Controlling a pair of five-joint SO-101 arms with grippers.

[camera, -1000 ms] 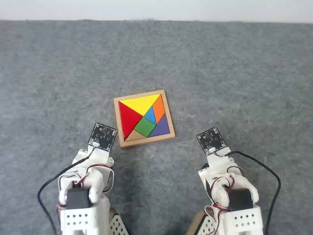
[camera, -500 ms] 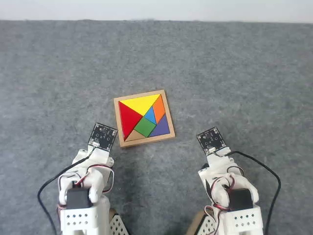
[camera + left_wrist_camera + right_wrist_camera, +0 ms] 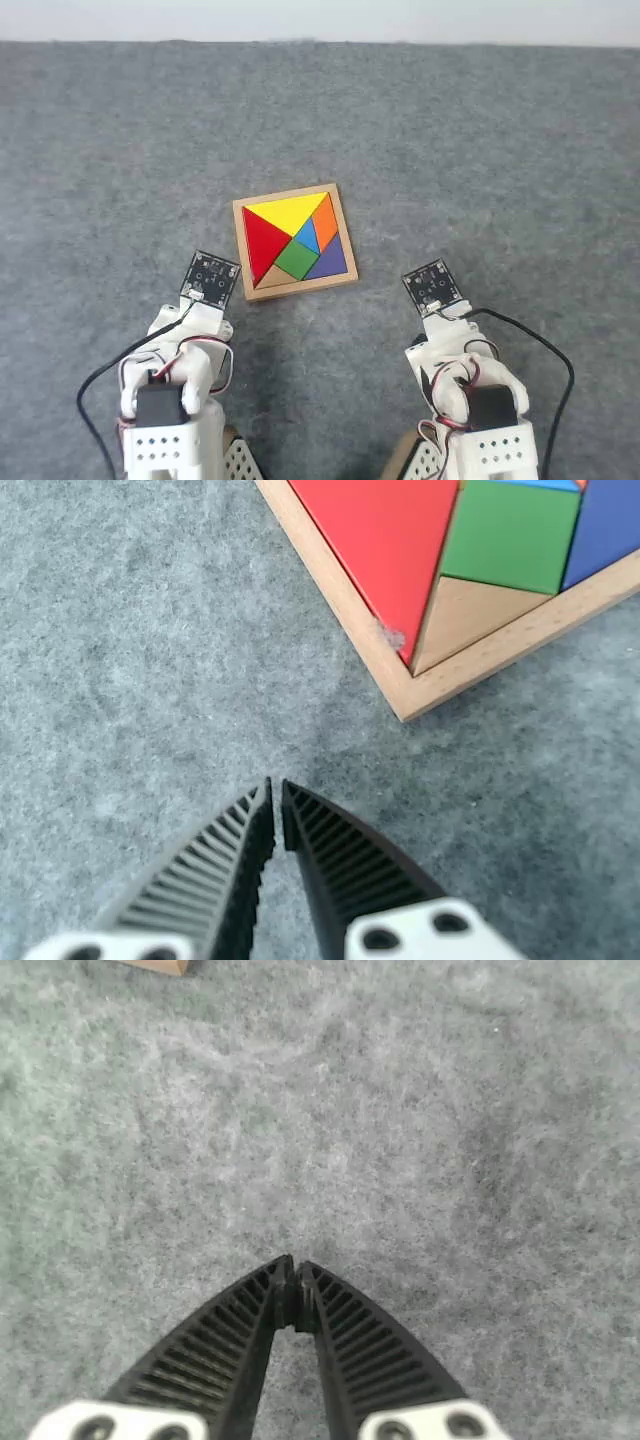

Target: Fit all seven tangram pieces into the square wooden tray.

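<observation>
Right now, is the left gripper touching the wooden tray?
Apart. The left wrist view shows bare grey mat between the shut left gripper and the nearest corner of the wooden tray.

Red, yellow, orange, blue, green, purple pieces (tan tray), grey mat

The square wooden tray lies flat and slightly rotated. All seven pieces are seated flush:
- yellow triangle
- red triangle
- orange parallelogram
- blue triangle
- green square
- purple triangle
- bare-wood triangle

The bare-wood corner lies just ahead of the left gripper. The tray is farther ahead of the right gripper.
</observation>
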